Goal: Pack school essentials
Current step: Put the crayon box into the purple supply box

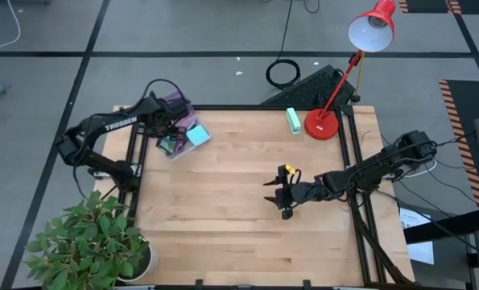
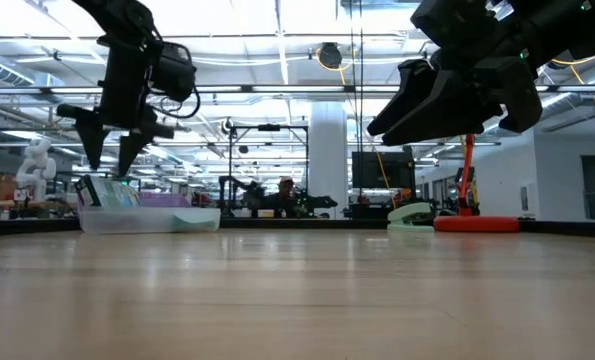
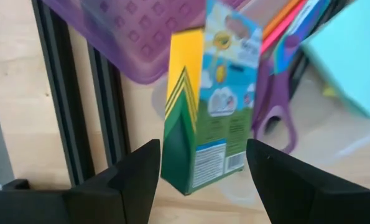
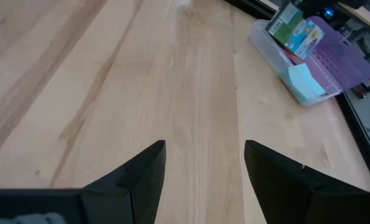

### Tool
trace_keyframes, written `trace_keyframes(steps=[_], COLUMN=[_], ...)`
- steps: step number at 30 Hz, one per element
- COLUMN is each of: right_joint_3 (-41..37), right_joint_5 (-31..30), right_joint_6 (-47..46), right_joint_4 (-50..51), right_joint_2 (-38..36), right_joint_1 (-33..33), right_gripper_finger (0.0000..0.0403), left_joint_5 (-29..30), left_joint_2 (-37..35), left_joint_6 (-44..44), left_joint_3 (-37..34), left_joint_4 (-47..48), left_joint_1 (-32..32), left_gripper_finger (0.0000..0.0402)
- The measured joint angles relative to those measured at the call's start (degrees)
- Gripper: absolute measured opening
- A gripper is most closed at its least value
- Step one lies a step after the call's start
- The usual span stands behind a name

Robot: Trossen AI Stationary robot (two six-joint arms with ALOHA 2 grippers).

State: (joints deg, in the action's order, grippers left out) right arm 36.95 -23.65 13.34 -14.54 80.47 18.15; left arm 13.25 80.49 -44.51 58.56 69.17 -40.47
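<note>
A clear box [image 1: 179,143] with an open purple lid [image 1: 175,105] sits at the table's far left. In it a yellow-green crayon box [image 3: 206,106] lies on its side beside purple-handled scissors [image 3: 278,118], a light-blue sticky-note pad [image 3: 352,56] and an orange pencil and pink pen [image 3: 284,25]. My left gripper [image 3: 201,155] hangs open above the clear box, pointing down, one finger on either side of the crayon box with a narrow gap. My right gripper [image 1: 276,198] hovers open over the table's middle, holding nothing.
A mint-green block [image 1: 293,119] and a red desk lamp's base [image 1: 323,125] stand at the far edge, right of centre. A potted plant [image 1: 94,242] is off the near left corner. Bare wood [image 1: 223,201] spreads between the two grippers.
</note>
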Motion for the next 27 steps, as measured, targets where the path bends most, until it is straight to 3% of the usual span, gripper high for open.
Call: trace_keyframes(steps=[9, 20, 27], right_joint_3=[0.0, 0.0, 0.0], right_joint_5=[-0.03, -0.08, -0.12], right_joint_6=[1.08, 2.39, 2.58], right_joint_4=[-0.38, -1.49, -1.53], right_joint_2=[0.01, 0.02, 0.01], right_joint_1=[-0.04, -0.08, -0.52], right_gripper_finger=[0.0212, 0.0212, 0.0212], left_joint_5=[-2.95, -2.97, -2.5], left_joint_2=[0.02, 0.02, 0.02], left_joint_6=[2.42, 6.39, 10.04], left_joint_3=[-6.33, -6.52, -5.66], left_joint_4=[-5.84, -8.35, -9.16], left_joint_1=[-2.63, -1.88, 1.04], left_gripper_finger=[0.0244, 0.0241, 0.0172])
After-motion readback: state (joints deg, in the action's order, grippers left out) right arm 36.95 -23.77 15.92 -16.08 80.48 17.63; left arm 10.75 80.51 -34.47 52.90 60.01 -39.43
